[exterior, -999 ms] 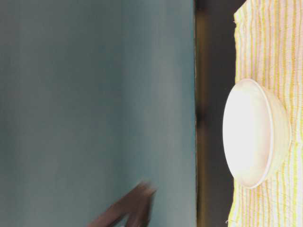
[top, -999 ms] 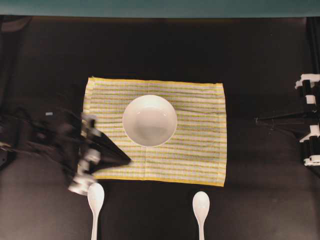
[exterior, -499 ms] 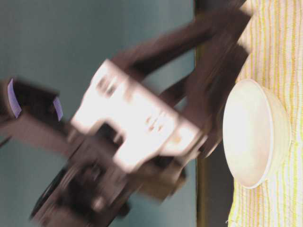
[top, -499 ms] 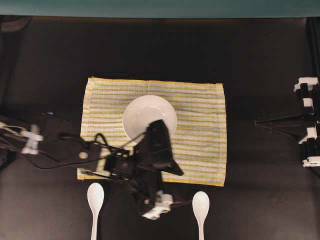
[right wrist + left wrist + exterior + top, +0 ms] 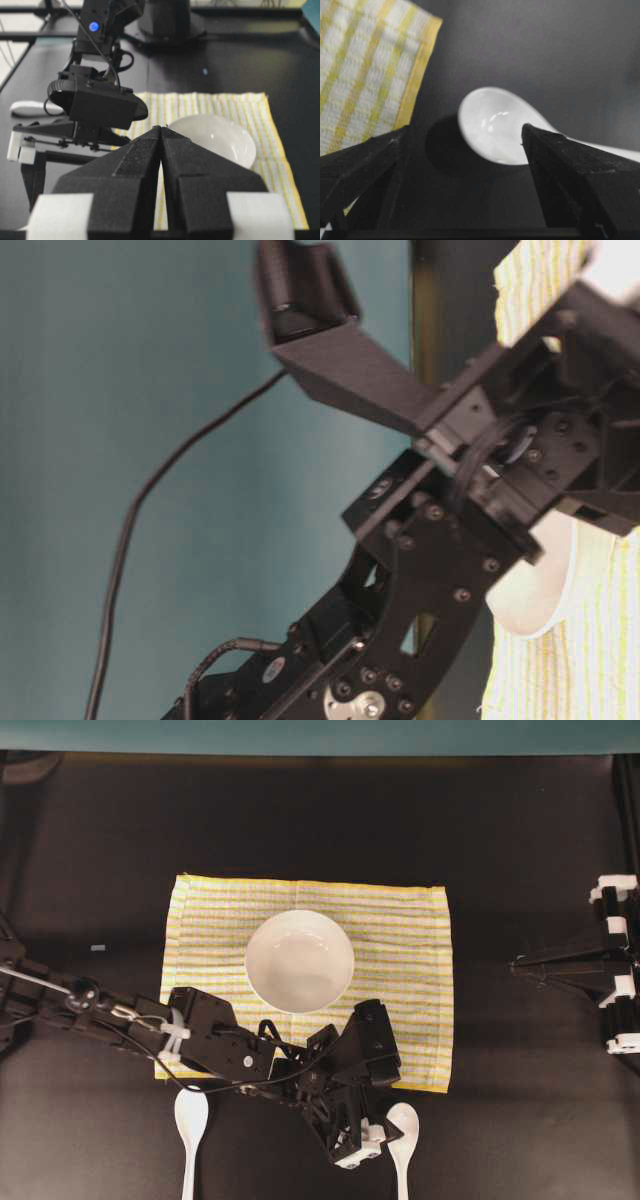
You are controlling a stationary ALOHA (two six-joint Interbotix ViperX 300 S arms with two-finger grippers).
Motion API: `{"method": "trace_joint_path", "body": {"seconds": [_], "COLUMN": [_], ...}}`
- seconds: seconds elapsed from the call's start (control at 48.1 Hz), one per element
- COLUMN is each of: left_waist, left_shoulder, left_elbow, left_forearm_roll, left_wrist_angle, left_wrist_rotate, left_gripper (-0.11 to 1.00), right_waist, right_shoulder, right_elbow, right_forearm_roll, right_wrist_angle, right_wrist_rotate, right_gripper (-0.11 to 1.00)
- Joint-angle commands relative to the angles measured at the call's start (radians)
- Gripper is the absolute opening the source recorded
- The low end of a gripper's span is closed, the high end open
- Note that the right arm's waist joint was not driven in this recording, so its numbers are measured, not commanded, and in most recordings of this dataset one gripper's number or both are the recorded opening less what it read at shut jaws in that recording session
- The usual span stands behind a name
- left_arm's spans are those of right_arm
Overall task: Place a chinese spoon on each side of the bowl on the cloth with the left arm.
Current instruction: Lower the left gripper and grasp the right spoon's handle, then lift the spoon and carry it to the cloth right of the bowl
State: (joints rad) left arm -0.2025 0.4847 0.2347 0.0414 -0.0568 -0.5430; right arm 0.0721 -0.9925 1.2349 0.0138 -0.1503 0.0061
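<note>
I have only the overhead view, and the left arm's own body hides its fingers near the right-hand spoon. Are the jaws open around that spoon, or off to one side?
Observer: In the left wrist view the left gripper is open, and the spoon lies with its scoop between the two fingers, not gripped.
Operator: Could a finger catch the cloth when it closes?
Observer: Possibly. In that view the cloth has its yellow-edged corner right by one finger, with a strip of bare table between cloth and spoon.
</note>
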Motion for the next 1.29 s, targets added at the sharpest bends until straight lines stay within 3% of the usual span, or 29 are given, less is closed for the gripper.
{"method": "trace_joint_path", "body": {"seconds": [0.0, 0.25, 0.374, 0.458, 0.645, 0.707, 0.853, 1.019, 1.103, 1.269], "left_waist": [0.003, 0.005, 0.008, 0.009, 0.029, 0.043, 0.061, 0.115, 0.167, 0.278], "left_shoulder": [-0.006, -0.005, -0.005, -0.003, -0.008, -0.021, -0.086, -0.156, -0.181, -0.179], "left_elbow": [-0.017, -0.018, -0.025, -0.028, -0.041, -0.046, -0.083, -0.149, -0.178, -0.215], "left_forearm_roll": [0.003, 0.003, 0.003, 0.003, 0.003, 0.003, 0.003, 0.005, 0.005, 0.005], "left_wrist_angle": [-0.012, -0.011, -0.006, -0.006, 0.011, 0.031, 0.126, 0.348, 0.449, 0.494], "left_wrist_rotate": [-0.002, 0.0, 0.0, 0.0, 0.025, 0.028, 0.029, 0.048, 0.114, 0.285], "left_gripper": [0.84, 0.83, 0.76, 0.63, 0.15, 0.05, 0.04, 0.04, 0.04, 0.04], "right_waist": [0.0, 0.0, 0.0, 0.0, 0.0, 0.0, 0.0, 0.0, 0.0, 0.0], "right_shoulder": [0.003, 0.003, 0.003, 0.003, 0.0, -0.006, -0.018, -0.034, -0.037, -0.043], "right_elbow": [-0.005, -0.005, -0.005, -0.005, -0.005, -0.005, 0.006, 0.018, 0.02, 0.02], "right_forearm_roll": [0.003, 0.003, 0.003, 0.003, 0.003, 0.003, 0.009, 0.012, 0.012, 0.012], "right_wrist_angle": [0.012, 0.014, 0.012, 0.014, 0.018, 0.018, 0.02, 0.018, 0.018, 0.025], "right_wrist_rotate": [0.005, 0.005, 0.005, 0.005, 0.008, 0.009, 0.009, 0.009, 0.009, 0.009], "right_gripper": [-0.01, -0.01, -0.01, -0.01, -0.01, -0.01, -0.01, -0.01, -0.01, -0.01]}}
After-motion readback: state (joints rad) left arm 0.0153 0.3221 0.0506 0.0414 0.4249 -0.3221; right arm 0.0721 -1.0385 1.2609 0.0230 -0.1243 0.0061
